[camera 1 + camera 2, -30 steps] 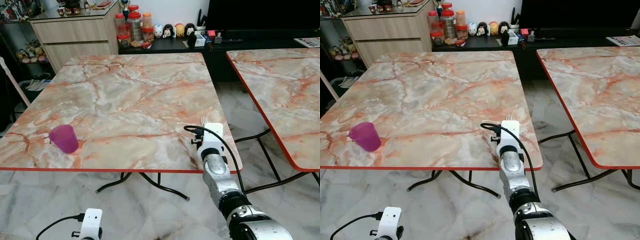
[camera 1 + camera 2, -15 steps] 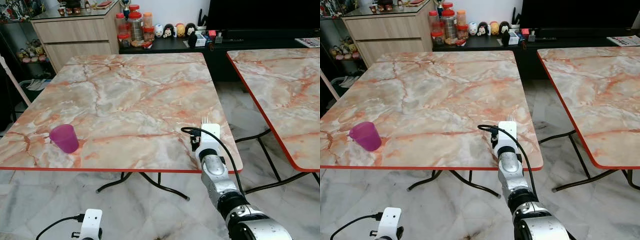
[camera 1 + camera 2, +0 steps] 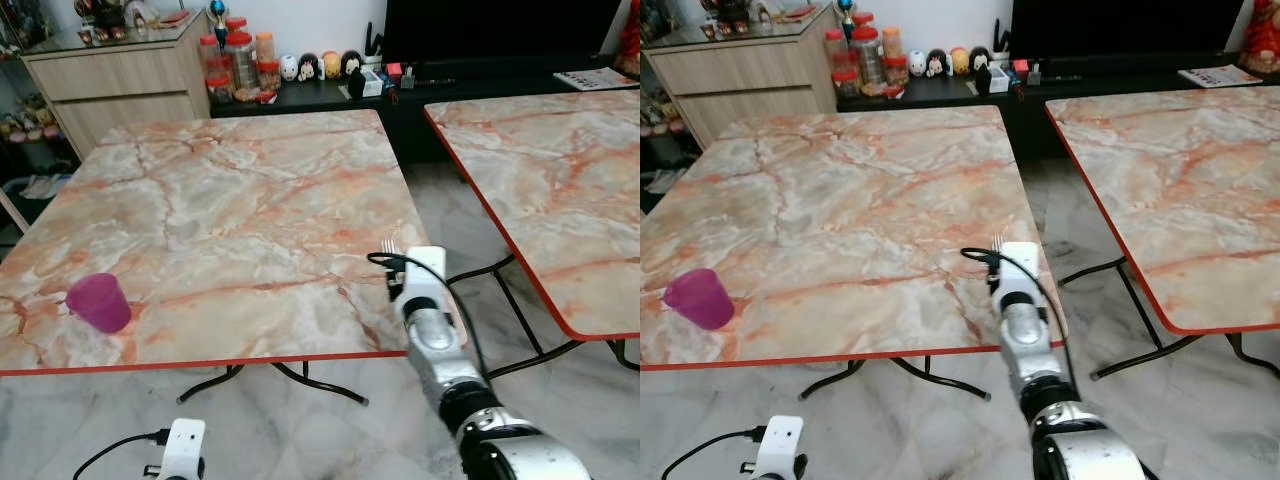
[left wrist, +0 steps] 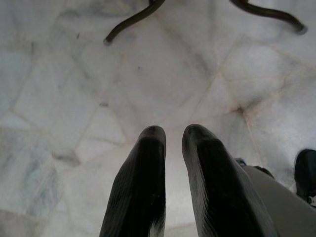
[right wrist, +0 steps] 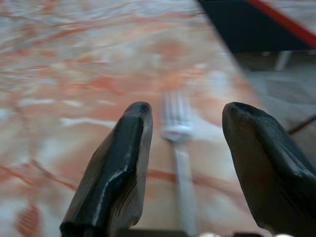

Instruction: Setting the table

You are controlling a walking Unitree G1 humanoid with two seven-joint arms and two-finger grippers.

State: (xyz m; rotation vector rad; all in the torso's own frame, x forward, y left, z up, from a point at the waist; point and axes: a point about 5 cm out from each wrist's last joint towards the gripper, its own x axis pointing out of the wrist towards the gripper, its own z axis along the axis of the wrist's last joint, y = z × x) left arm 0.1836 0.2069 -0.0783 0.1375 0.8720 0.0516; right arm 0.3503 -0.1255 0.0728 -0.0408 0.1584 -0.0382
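The right pincer (image 5: 182, 163) sits at the lower centre of the right eye frame, over the near right corner of the marble surface (image 3: 860, 190). Its two black fingers (image 5: 116, 168) stand wide apart with nothing between them. The fork (image 5: 178, 143) lies flat on the surface in the gap between the fingers, touching neither as far as the right wrist view shows; the image is blurred there. In the head views the tines (image 3: 388, 245) project just beyond the white wrist housing, pointing toward the top of the frame.

Against the earlier pictures, the whole scene has shifted leftward and downward in the frame, so the camera has moved; the fork tip keeps the same relation to the surface corner, but the pincer has moved closer to it. No change in the pincer opening can be confirmed, since the earlier pictures do not show the fingers.

The pink cup (image 3: 98, 302) stands upright at the lower left of the left eye frame, near the front edge and well apart from the fork.

The left pincer (image 4: 170, 143) hangs idle over the floor (image 4: 74, 74), fingers nearly together, holding nothing.

Judgement: the fork lies on the surface, not grasped. The cup and fork are far apart, so the setting looks incomplete.
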